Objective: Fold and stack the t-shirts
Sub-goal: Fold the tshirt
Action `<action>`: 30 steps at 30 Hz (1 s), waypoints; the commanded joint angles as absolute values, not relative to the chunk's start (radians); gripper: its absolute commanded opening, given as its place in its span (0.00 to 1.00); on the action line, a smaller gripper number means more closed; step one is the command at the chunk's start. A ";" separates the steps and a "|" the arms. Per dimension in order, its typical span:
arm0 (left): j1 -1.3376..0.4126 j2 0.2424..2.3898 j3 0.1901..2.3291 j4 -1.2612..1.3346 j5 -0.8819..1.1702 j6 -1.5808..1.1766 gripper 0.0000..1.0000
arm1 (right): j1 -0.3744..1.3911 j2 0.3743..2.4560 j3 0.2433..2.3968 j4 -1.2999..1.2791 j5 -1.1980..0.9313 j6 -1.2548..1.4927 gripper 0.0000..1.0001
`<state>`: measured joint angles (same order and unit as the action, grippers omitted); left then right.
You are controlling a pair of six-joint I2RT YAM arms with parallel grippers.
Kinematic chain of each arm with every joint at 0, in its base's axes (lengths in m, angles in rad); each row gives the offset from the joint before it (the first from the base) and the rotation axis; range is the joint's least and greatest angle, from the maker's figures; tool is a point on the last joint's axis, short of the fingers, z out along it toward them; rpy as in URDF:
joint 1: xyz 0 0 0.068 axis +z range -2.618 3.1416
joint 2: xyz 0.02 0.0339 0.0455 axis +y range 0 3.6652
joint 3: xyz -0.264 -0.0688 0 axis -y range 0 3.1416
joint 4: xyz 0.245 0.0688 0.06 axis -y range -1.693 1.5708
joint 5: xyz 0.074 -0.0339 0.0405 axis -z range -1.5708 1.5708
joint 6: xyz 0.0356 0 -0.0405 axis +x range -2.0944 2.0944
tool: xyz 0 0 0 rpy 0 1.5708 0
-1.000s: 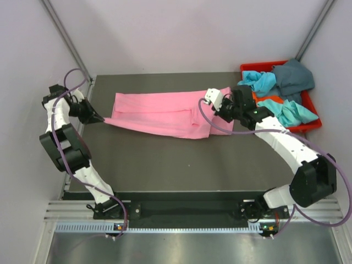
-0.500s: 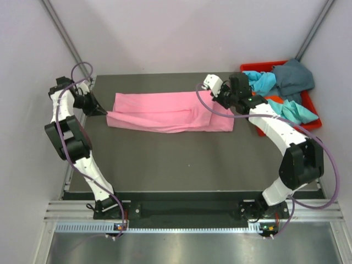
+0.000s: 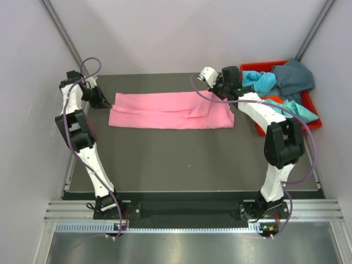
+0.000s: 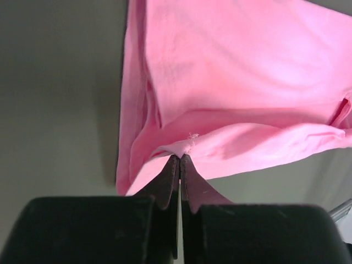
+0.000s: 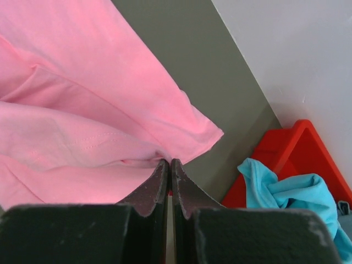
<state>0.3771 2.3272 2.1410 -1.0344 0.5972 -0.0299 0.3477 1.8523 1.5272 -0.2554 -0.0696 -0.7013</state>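
While overhead obscures, left pincer [image 4: 180, 158] clamps t-shirt [image 4: 236, 66]

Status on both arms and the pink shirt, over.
Left gripper, right gripper both shut on pink t-shirt, one at each end. Shirt stretched between them. Red bin right of it, apart.

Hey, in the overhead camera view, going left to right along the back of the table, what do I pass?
In order: left gripper, shut on the cloth's left end → pink t-shirt → right gripper, shut on its far right corner → red bin holding other t-shirts.
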 commanded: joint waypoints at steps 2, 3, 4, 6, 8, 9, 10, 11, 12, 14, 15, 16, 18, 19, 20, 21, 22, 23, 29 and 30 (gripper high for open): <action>0.359 2.367 2.243 -1.006 0.588 -0.020 0.00 | 0.324 1.888 1.612 -0.169 -0.029 -0.692 0.00; 0.357 2.373 2.247 -1.005 0.584 -0.018 0.00 | 0.321 1.902 1.620 -0.166 -0.023 -0.692 0.00; 0.357 2.376 2.249 -1.003 0.581 -0.020 0.00 | 0.319 1.910 1.631 -0.161 -0.020 -0.690 0.00; 0.354 2.384 2.249 -0.999 0.569 -0.023 0.00 | 0.311 1.931 1.652 -0.149 -0.015 -0.687 0.00; 0.354 2.387 2.249 -0.991 0.551 -0.026 0.00 | 0.305 1.947 1.667 -0.143 -0.014 -0.686 0.00; 0.354 2.387 2.249 -0.988 0.548 -0.028 0.00 | 0.305 1.963 1.684 -0.138 -0.009 -0.686 0.00; 0.356 2.387 2.249 -0.986 0.540 -0.028 0.00 | 0.302 1.971 1.692 -0.132 -0.006 -0.684 0.00; 0.356 2.387 2.250 -0.985 0.534 -0.029 0.00 | 0.298 1.980 1.703 -0.130 -0.006 -0.683 0.00; 0.357 2.388 2.252 -0.983 0.523 -0.031 0.00 | 0.296 2.002 1.713 -0.132 -0.006 -0.681 0.00; 0.356 2.388 2.253 -0.979 0.514 -0.028 0.00 | 0.291 2.029 1.765 -0.155 -0.006 -0.672 0.00; 0.357 2.391 2.253 -0.977 0.509 -0.028 0.00 | 0.291 2.051 1.778 -0.156 -0.009 -0.669 0.00; 0.356 2.391 2.255 -0.974 0.509 -0.028 0.00 | 0.288 2.062 1.795 -0.155 -0.011 -0.669 0.00; 0.356 2.398 2.256 -0.971 0.502 -0.031 0.00 | 0.290 2.098 1.821 -0.155 -0.012 -0.675 0.00; 0.354 2.401 2.256 -0.968 0.491 -0.031 0.00 | 0.291 2.111 1.831 -0.155 -0.012 -0.673 0.00; 0.354 2.402 2.256 -0.960 0.486 -0.032 0.00 | 0.290 2.124 1.839 -0.155 -0.009 -0.672 0.00; 0.356 2.404 2.258 -0.956 0.480 -0.034 0.00 | 0.290 2.146 1.848 -0.153 -0.008 -0.672 0.00; 0.354 2.407 2.261 -0.953 0.470 -0.038 0.00 | 0.290 2.155 1.858 -0.147 -0.005 -0.673 0.00; 0.351 2.413 2.270 -0.947 0.466 -0.038 0.00 | 0.290 2.163 1.858 -0.144 -0.005 -0.678 0.00; 0.336 2.395 2.295 -0.940 0.402 -0.038 0.39 | 0.298 2.158 1.827 -0.097 0.075 -0.661 0.30; 0.336 2.384 2.292 -0.943 0.396 -0.043 0.48 | 0.298 2.134 1.815 -0.094 0.092 -0.657 0.41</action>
<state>0.3408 2.4153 2.2444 -0.9833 0.4358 -0.0399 0.3027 2.1876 1.8065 -0.1703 0.0269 -0.6731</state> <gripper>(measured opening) 0.439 0.340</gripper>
